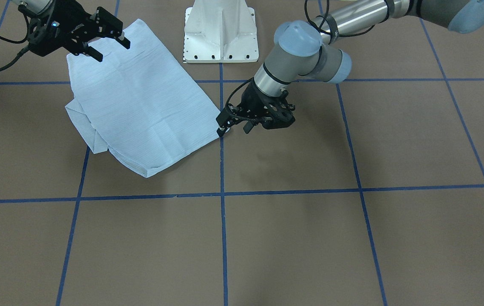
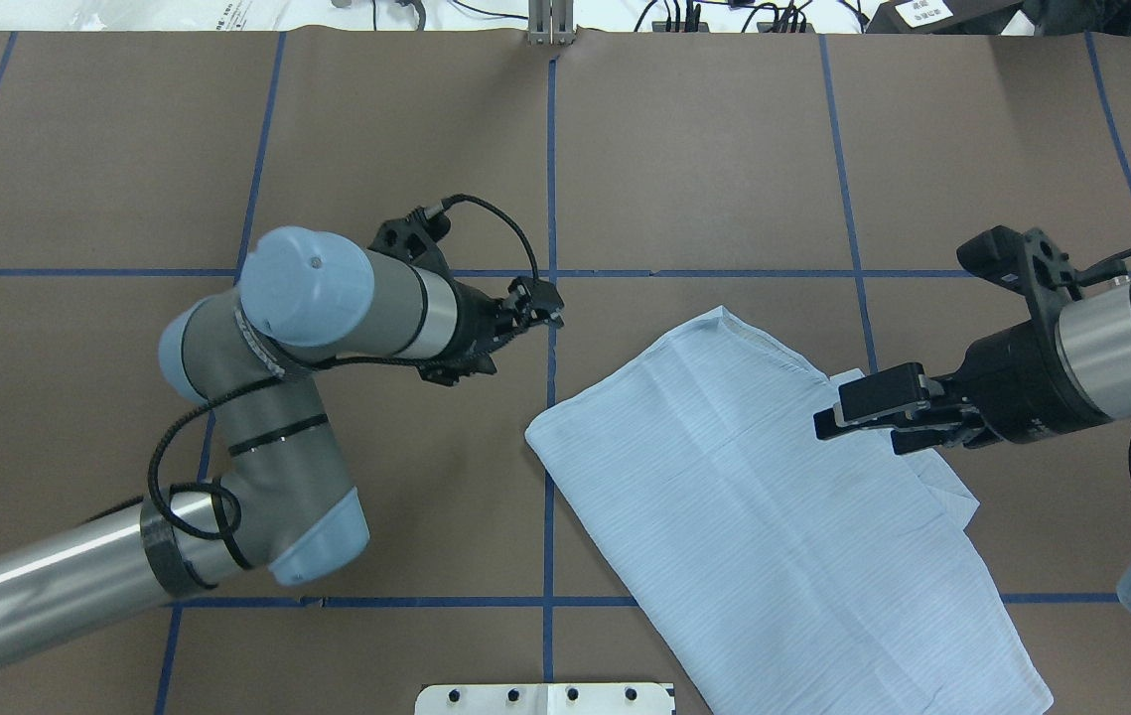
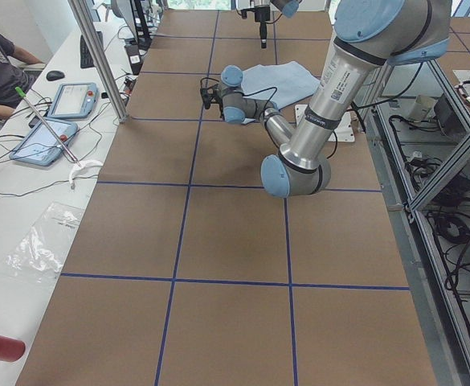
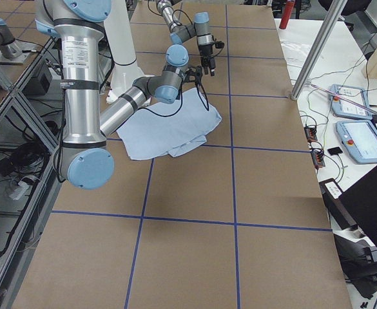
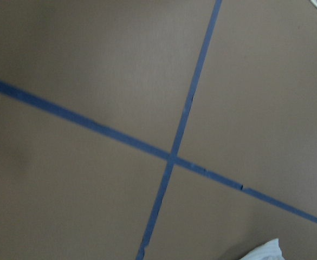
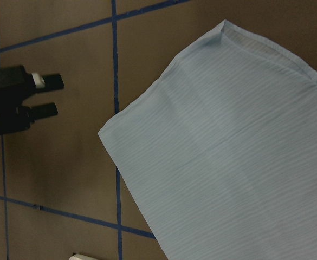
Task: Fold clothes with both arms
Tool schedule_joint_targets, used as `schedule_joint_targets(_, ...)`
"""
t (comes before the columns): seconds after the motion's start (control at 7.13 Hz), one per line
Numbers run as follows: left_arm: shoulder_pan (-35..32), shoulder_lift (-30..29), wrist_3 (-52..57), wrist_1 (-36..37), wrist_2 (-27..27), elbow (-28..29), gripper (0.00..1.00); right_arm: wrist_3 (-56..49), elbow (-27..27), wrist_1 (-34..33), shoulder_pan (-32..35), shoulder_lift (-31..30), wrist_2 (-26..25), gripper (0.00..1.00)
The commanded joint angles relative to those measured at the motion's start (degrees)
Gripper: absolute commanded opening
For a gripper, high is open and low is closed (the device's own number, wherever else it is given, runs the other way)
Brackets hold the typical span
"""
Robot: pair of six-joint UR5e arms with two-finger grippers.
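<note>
Seen from above, the left arm (image 2: 307, 328) was bent over the brown counter (image 2: 376, 149), forward and left of the white pedestal base (image 2: 545, 698). The left gripper (image 2: 547, 310) hung low over the counter, jaws parted and empty, near one corner of the shirt (image 2: 754, 497). The pale blue shirt, folded into a rough rectangle, lay flat and slantwise on the counter, forward and right of the pedestal base, with one end just beside it. Farther right of the pedestal base, the right gripper (image 1: 112, 50) hovered over the shirt's edge, jaws apart, holding nothing.
</note>
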Motion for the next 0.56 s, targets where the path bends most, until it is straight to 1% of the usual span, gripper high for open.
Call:
schedule_joint_targets(0.0, 6.4, 0.0, -1.5, 5.3, 5.8, -0.9, 0.99, 0.0, -0.4, 0.1, 1.2, 0.6, -3.0, 1.0)
schedule_joint_targets(0.14, 6.5, -0.2, -1.1, 5.1, 5.9, 1.6, 0.98, 0.0, -0.5, 0.1, 1.2, 0.9, -3.1, 1.0)
schedule_joint_targets(0.42, 6.6, -1.3, -1.0, 4.9, 5.8, 3.3, 0.98, 0.0, -0.7, 0.1, 1.2, 1.0, -3.2, 1.0)
